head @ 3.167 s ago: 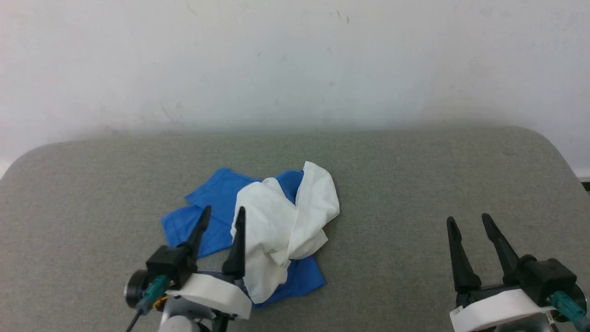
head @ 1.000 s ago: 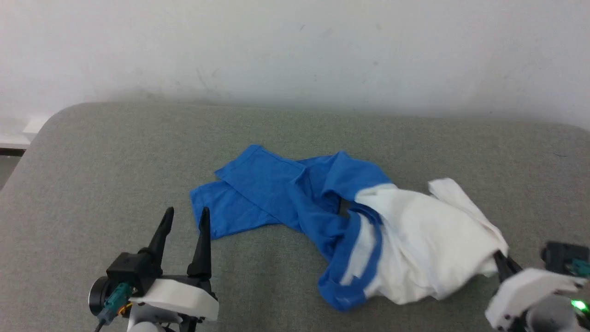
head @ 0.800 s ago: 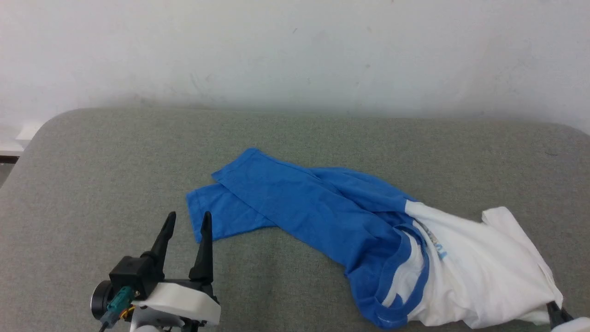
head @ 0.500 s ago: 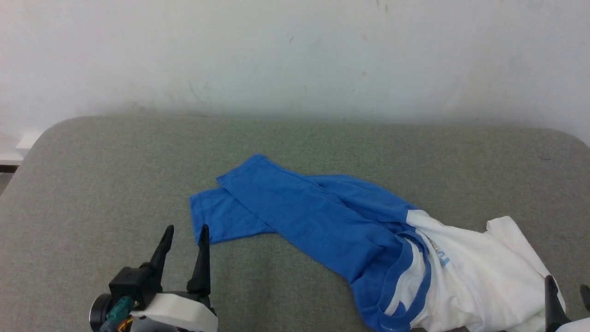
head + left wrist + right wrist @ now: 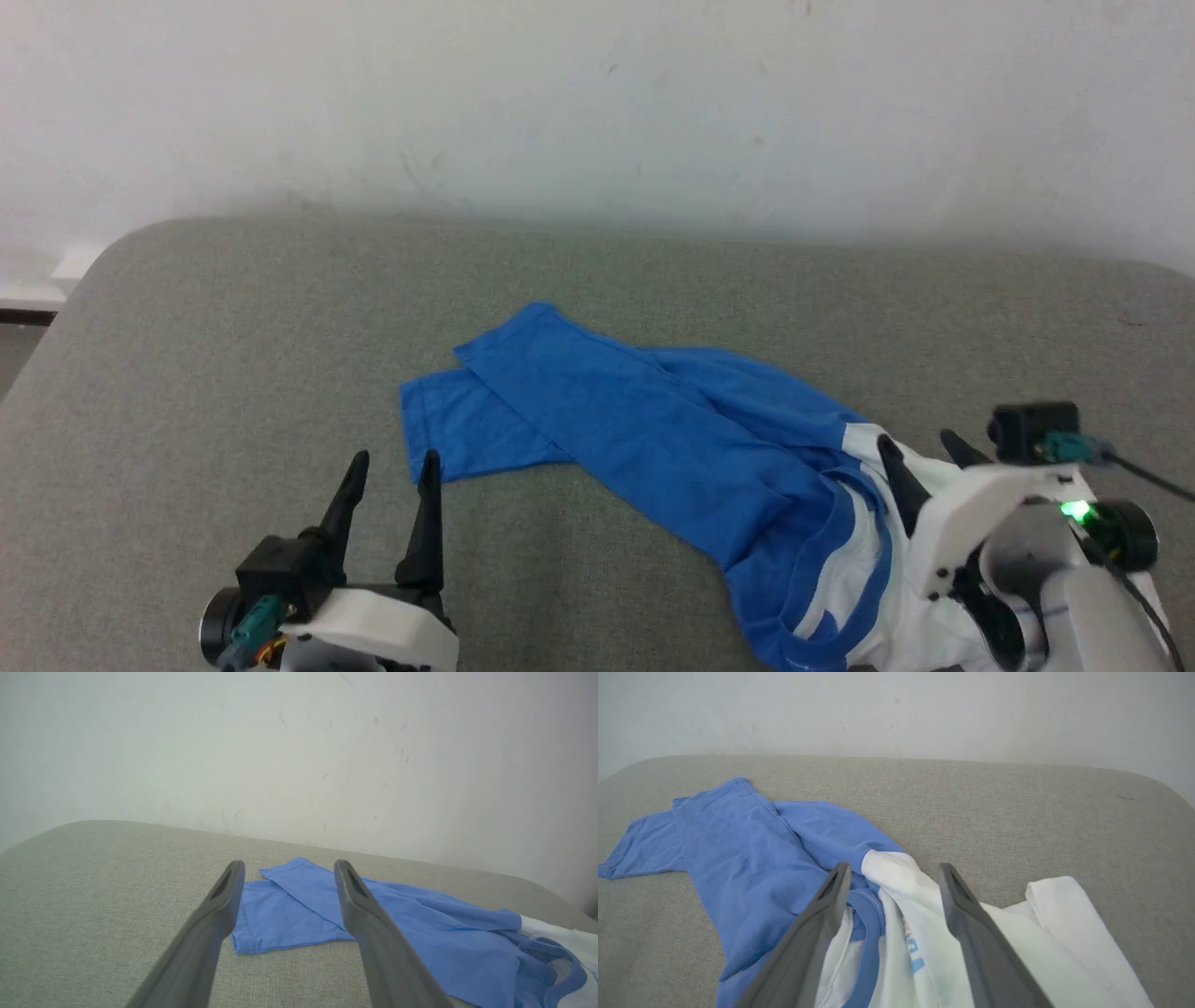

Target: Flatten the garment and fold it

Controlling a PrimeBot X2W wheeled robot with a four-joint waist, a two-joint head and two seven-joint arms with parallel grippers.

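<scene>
Grey cloth covers the bench [image 5: 187, 373] from side to side. Closest in, at about 7 o'clock, the left fingers [image 5: 428, 504] stand wide apart and hold nothing. They point at bare bench, just short of a sleeve end [image 5: 457, 434]. At about 4 o'clock the right fingers [image 5: 896, 471] are wide apart too. They hang over the white part of the shirt and grip none of it.

The shirt [image 5: 653, 439] lies on the bench from the middle down toward 5 o'clock. Its white body [image 5: 1055, 924] is bunched and wrinkled under the right fingers, and the blue neck ring [image 5: 840, 532] gapes open right next to them. The two blue sleeves [image 5: 597, 401] lie crossed, one on top of the other, and reach away toward 10 o'clock. Far back at 12 o'clock is a plain white wall [image 5: 597, 112].

I think the job is at the flattening step, and no fold has been made yet. Next, the crossed sleeves need pulling apart and the white part needs spreading out. The left fingers could take the near sleeve end while the right fingers pinch a white edge. Each should grab one layer only and pull gently.
</scene>
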